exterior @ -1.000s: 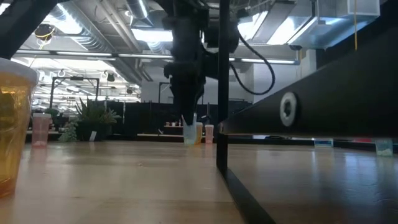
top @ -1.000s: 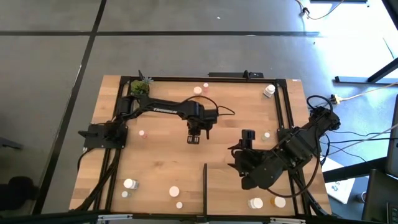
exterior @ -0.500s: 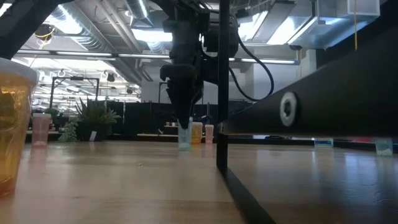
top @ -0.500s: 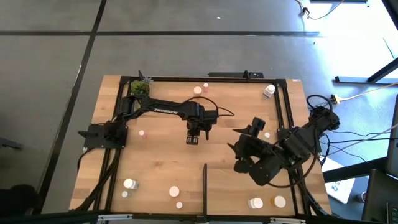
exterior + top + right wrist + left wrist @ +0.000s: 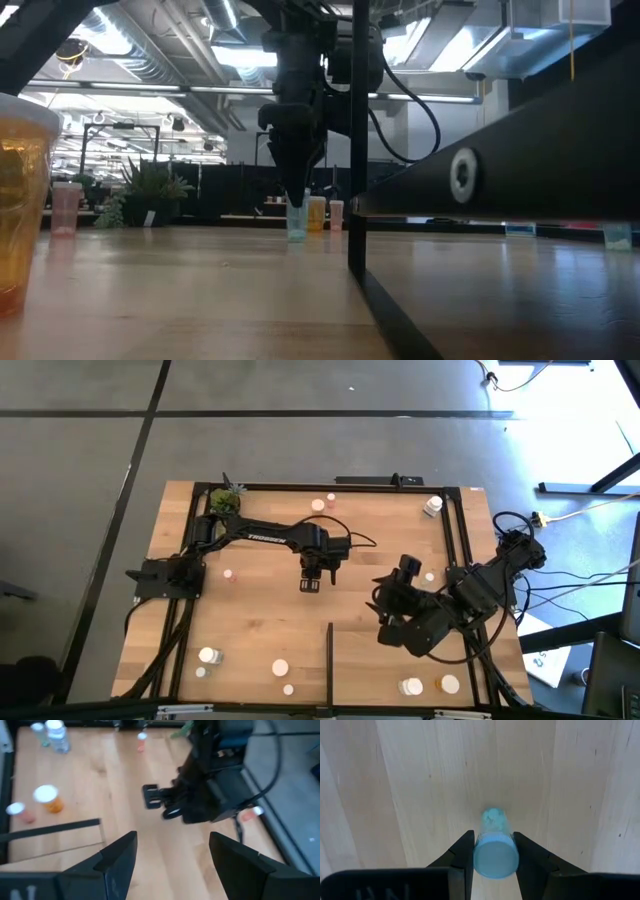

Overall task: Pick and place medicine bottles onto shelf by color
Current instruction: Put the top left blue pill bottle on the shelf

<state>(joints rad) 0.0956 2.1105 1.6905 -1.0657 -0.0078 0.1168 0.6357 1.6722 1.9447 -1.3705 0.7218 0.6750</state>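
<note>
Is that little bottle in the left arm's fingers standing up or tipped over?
Upright: the pale greenish bottle stands cap-up on the table, between the left gripper's fingers.

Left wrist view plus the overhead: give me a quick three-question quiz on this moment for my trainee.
1. True or false: the left gripper has its jaws closed on a pale greenish bottle.
2. Multiple choice: the right gripper holds A) an orange bottle, B) a white bottle, C) nothing.
3. In the high view, which corner of the table holds the potted plant: far left or near right?

Key:
1. True; the bottle stands upright between the jaws on the wood.
2. C; its jaws stand open and empty above the table's right side.
3. Far left.
</note>
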